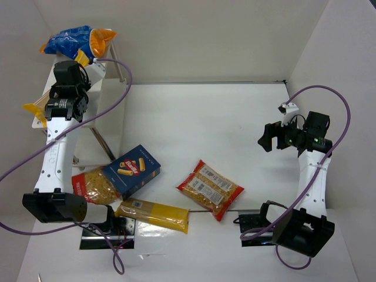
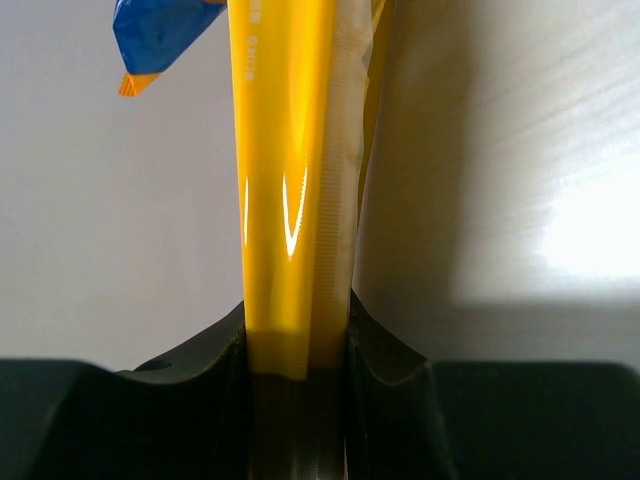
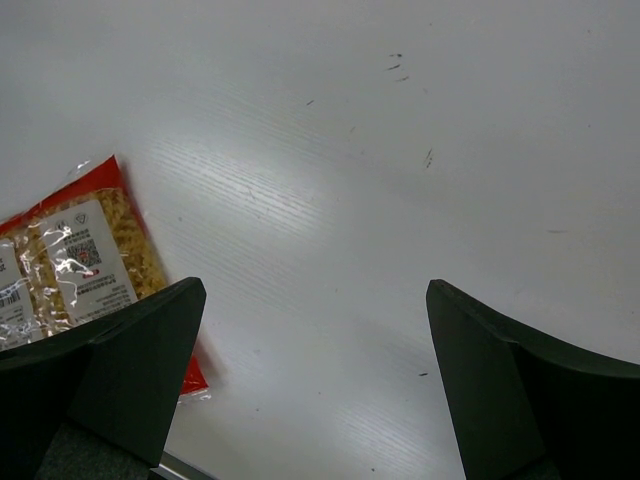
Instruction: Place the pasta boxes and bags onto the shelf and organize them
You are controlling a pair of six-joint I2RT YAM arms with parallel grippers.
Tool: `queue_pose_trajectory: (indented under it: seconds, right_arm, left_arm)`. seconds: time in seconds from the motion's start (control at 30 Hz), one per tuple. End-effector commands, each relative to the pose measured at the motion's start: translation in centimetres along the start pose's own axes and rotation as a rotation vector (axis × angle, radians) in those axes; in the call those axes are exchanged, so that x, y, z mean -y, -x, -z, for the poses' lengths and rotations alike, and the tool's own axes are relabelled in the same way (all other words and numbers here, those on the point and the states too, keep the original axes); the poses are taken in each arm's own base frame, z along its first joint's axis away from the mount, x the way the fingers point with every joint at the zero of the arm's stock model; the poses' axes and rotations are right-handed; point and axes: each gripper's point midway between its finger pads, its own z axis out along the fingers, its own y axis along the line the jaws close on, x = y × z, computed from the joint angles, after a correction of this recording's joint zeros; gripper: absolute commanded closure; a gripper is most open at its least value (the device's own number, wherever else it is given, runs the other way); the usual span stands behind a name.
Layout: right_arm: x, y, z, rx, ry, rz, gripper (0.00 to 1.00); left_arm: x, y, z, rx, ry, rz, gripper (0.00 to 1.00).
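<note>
At the white board shelf [image 1: 109, 103], the left gripper [image 2: 297, 352] clamps a long narrow yellow clear bag [image 2: 285, 180] near a blue-and-orange pack [image 2: 160, 35]; the right gripper [image 3: 315, 300] is spread apart.

One box [image 1: 133, 170], five bags [image 1: 210, 189], one shelf [image 1: 108, 111].

- A long, narrow yellow glossy plastic pack [image 2: 285, 180] stands upright through the middle of the view, its top running out of the picture.
- The black left gripper [image 2: 297, 335] pinches the pack's lower end between both fingers.
- A blue-and-orange plastic pack [image 2: 160, 35] shows one corner at upper left.
- A white grained surface [image 2: 500, 200] lies behind, with glare at right.
</note>
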Motion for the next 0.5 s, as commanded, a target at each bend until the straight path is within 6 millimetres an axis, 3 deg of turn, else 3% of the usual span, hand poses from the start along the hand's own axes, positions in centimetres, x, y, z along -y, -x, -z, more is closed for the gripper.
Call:
queue_pose_trajectory:
  seconds: [0.0,0.47]
  right_arm:
    - [0.3,1.5,0.3,0.046,-0.026,0.044,0.00]
    - [0.4,1.3,0.6,0.038,-0.042,0.043,0.00]
  left_arm:
    - [-5.0,3.6,0.8,0.155,0.138,0.089,1.00]
    - [-4.1,6.9,0.1,0.317,0.081,-0.004,1.00]
